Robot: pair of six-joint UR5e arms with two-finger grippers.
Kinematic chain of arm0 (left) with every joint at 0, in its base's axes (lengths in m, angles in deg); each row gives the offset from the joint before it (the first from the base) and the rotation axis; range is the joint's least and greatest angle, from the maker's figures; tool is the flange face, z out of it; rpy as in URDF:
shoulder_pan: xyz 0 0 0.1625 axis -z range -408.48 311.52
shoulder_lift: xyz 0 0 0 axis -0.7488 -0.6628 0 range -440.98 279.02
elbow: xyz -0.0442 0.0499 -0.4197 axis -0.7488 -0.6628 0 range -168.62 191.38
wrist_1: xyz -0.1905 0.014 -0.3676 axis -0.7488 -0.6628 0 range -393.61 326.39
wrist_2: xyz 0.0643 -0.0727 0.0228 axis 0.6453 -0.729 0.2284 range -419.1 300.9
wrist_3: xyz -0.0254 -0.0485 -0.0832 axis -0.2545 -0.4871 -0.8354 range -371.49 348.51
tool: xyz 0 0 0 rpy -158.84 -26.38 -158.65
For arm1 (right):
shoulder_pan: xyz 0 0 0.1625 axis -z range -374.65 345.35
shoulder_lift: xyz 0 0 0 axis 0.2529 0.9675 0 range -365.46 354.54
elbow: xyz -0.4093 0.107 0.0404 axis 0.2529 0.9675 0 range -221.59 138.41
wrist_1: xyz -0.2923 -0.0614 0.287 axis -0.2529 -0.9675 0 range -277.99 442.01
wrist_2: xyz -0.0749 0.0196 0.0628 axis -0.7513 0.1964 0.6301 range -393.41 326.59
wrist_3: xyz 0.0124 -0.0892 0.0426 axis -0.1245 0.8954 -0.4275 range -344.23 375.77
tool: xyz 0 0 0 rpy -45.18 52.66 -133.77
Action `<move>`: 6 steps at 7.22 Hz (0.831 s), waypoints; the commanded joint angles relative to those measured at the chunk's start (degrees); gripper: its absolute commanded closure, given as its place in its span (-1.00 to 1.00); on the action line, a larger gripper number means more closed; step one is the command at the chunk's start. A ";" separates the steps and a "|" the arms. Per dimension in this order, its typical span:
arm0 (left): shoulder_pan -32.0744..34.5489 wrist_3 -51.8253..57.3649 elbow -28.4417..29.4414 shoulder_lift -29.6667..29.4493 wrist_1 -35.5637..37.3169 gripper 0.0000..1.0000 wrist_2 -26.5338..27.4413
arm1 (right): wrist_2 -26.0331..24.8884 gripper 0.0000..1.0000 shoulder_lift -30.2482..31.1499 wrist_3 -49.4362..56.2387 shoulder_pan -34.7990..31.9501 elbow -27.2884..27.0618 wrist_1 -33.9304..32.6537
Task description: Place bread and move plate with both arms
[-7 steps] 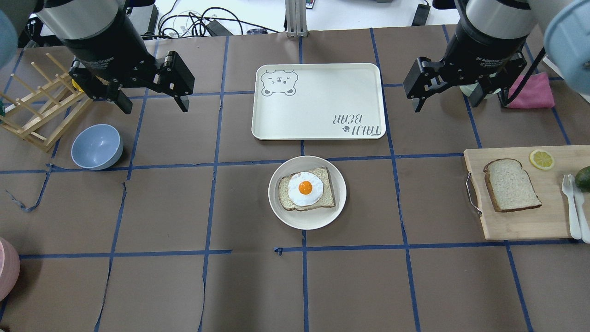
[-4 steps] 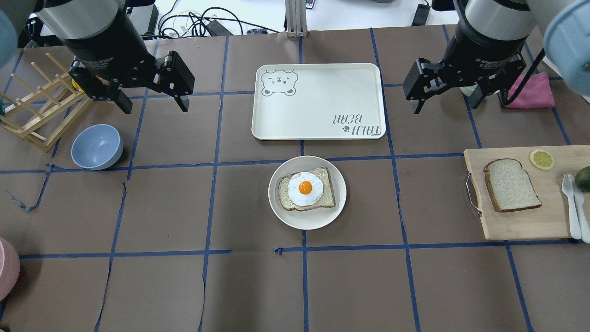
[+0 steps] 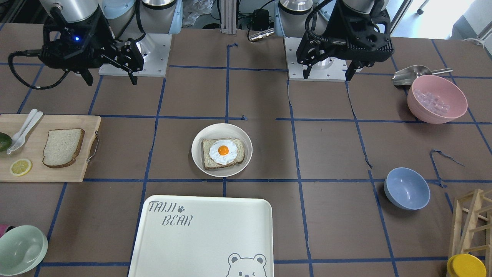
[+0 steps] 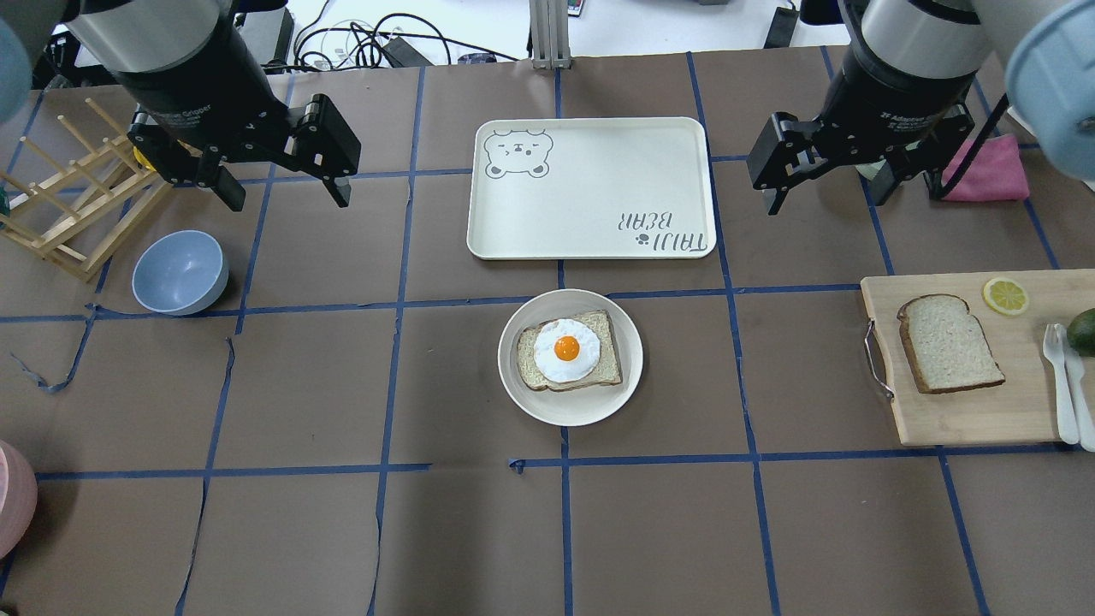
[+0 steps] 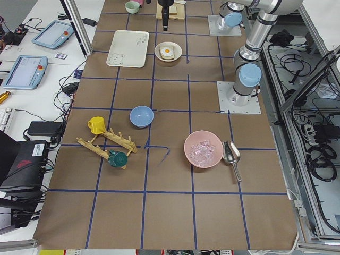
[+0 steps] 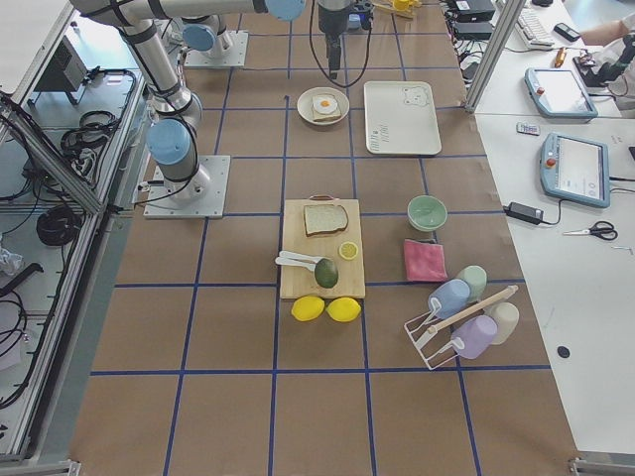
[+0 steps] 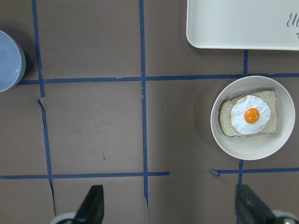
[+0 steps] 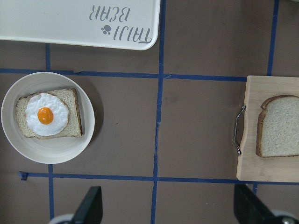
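Observation:
The plain bread slice (image 4: 948,342) lies on a wooden cutting board (image 4: 967,415) at the right; it also shows in the front view (image 3: 62,147) and the right wrist view (image 8: 279,126). The cream plate (image 4: 571,412) sits at the table's middle and holds a slice topped with a fried egg (image 4: 566,349). The plate also shows in the front view (image 3: 200,163) and the left wrist view (image 7: 252,150). My left gripper (image 4: 287,195) hangs open and empty above the far left. My right gripper (image 4: 823,195) hangs open and empty above the far right, well short of the bread.
The "TAIJI BEAR" tray (image 4: 590,188) lies just beyond the plate. A blue bowl (image 4: 180,272) and a wooden rack (image 4: 68,205) stand at the left. A lemon slice (image 4: 1005,295) and white cutlery (image 4: 1065,376) share the board. A pink cloth (image 4: 992,171) lies at the far right.
My right gripper has shifted very slightly. The left gripper, the plate and the bread have not moved.

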 commanded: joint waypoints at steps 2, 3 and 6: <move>0.00 -0.02 -0.08 0.00 0.09 -1.00 0.00 | 0.02 -1.00 0.02 -0.07 0.07 -0.06 0.48; 0.00 -0.02 0.01 0.00 0.00 -1.00 0.00 | -0.15 -1.00 -0.16 -0.07 0.16 -0.07 -0.13; -0.09 -0.45 0.97 -0.52 -0.09 -1.00 -0.17 | 0.72 -1.00 -0.68 0.02 0.16 -0.24 -0.75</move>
